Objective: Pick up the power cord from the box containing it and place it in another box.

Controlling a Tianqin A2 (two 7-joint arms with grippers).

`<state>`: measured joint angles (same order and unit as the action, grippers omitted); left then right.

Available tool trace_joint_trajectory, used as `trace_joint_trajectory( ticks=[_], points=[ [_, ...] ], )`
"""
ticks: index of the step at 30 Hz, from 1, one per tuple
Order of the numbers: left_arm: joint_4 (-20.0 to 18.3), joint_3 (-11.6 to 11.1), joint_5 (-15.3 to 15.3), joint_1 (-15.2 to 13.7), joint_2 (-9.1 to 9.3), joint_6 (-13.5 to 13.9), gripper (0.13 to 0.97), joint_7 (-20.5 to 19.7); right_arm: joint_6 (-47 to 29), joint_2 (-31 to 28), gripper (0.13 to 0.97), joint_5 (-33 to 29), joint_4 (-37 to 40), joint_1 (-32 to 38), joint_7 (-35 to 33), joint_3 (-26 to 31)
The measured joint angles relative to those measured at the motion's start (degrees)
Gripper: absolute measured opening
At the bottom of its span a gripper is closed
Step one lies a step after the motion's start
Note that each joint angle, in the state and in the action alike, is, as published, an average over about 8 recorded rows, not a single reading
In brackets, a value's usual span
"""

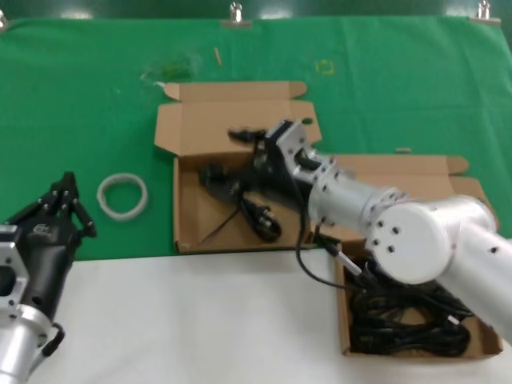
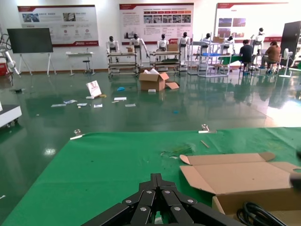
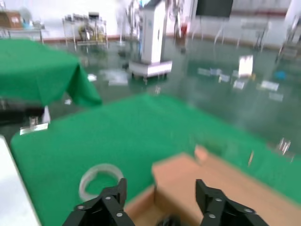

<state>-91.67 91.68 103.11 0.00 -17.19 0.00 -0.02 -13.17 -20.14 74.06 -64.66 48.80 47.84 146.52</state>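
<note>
The power cord (image 1: 260, 216), a thin black cable with a plug, lies in the squarish cardboard box (image 1: 196, 228), whose plain lid (image 1: 216, 124) is folded back. My right gripper (image 1: 228, 156) is open and hangs high over this box, well above the cord. In the right wrist view its fingers (image 3: 106, 205) stand wide apart over the box (image 3: 197, 181), with a bit of the cord (image 3: 169, 220) between them. The other box (image 1: 342, 320), at the right front, holds a tangle of black cords (image 1: 408, 320). My left gripper (image 1: 68, 192) is shut and parked at the left.
A white ring (image 1: 122, 196) lies on the green cloth (image 1: 80, 96) left of the squarish box; it also shows in the right wrist view (image 3: 96, 179). A white table surface (image 1: 200, 320) runs along the front. The left wrist view shows my left gripper (image 2: 156, 178) and the box lid (image 2: 235, 176).
</note>
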Motion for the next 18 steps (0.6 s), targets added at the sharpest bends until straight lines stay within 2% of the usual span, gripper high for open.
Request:
trace_joint_trajectory(
  ticks=[8,14,18],
  points=[
    [0.0,0.0,0.0,0.0,0.00,0.0,0.140,0.0,-6.3,0.0,0.564,-20.3,-19.7,-11.0,4.1,-20.2],
    [0.0,0.0,0.0,0.0,0.00,0.0,0.140,0.0,-15.0,7.3,0.716,-35.6,-30.6,-19.1,5.1,-35.4],
    [0.0,0.0,0.0,0.0,0.00,0.0,0.140,0.0,-17.7,10.9,0.772,-39.5,-32.7,-21.5,3.8,-40.4]
  ],
)
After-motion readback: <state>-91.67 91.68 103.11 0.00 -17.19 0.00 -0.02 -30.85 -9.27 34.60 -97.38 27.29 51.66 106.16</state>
